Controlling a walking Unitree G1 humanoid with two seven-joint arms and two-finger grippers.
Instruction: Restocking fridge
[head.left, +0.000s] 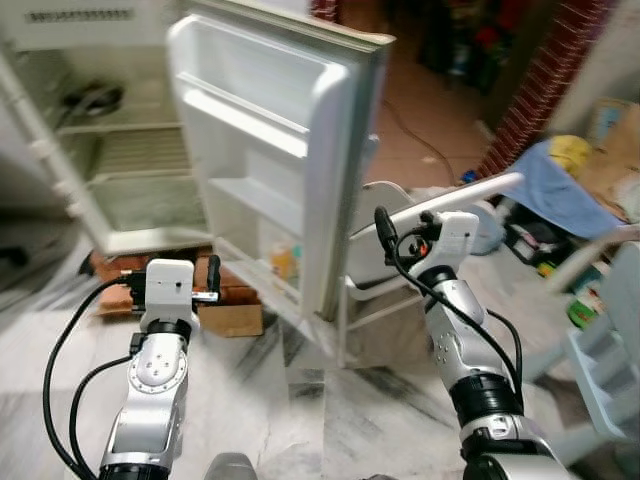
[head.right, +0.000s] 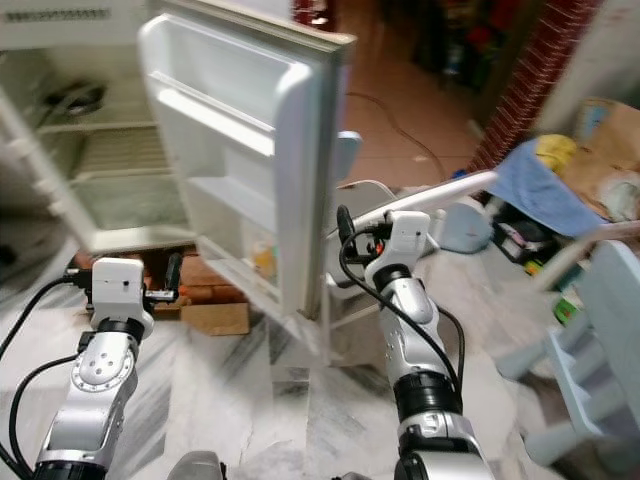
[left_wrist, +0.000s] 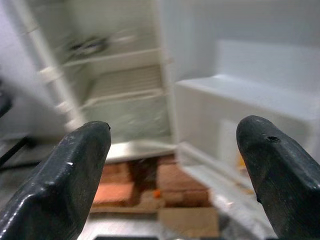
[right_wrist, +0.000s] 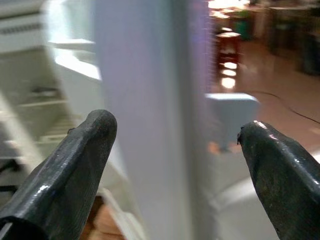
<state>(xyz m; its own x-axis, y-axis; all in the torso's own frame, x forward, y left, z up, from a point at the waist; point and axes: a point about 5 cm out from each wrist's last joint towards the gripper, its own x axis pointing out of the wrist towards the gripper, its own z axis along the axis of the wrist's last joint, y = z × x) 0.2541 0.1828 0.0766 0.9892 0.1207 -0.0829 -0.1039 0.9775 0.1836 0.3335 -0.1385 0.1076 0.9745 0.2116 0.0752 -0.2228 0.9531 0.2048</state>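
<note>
A white fridge (head.left: 120, 170) stands open at the left, with wire shelves inside and a dark object (head.left: 95, 98) on its upper shelf. Its door (head.left: 270, 150) swings out toward me. A small yellow-orange item (head.left: 285, 260) sits in the door's lower rack. My left gripper (left_wrist: 175, 175) is open and holds nothing. It is held low in front of the fridge body, facing the shelves. My right gripper (right_wrist: 175, 170) is also open and holds nothing, raised just right of the door's outer edge (right_wrist: 150, 115), which lies straight ahead between its fingers (right_wrist: 75, 165).
The fridge rests on red bricks (head.left: 235, 295), with a cardboard box (head.left: 230, 320) on the marble floor in front of them. A chair with a white metal frame (head.left: 400, 250) stands behind the door. At the right are a blue cloth (head.left: 560, 190), clutter and a pale blue chair (head.left: 610, 370).
</note>
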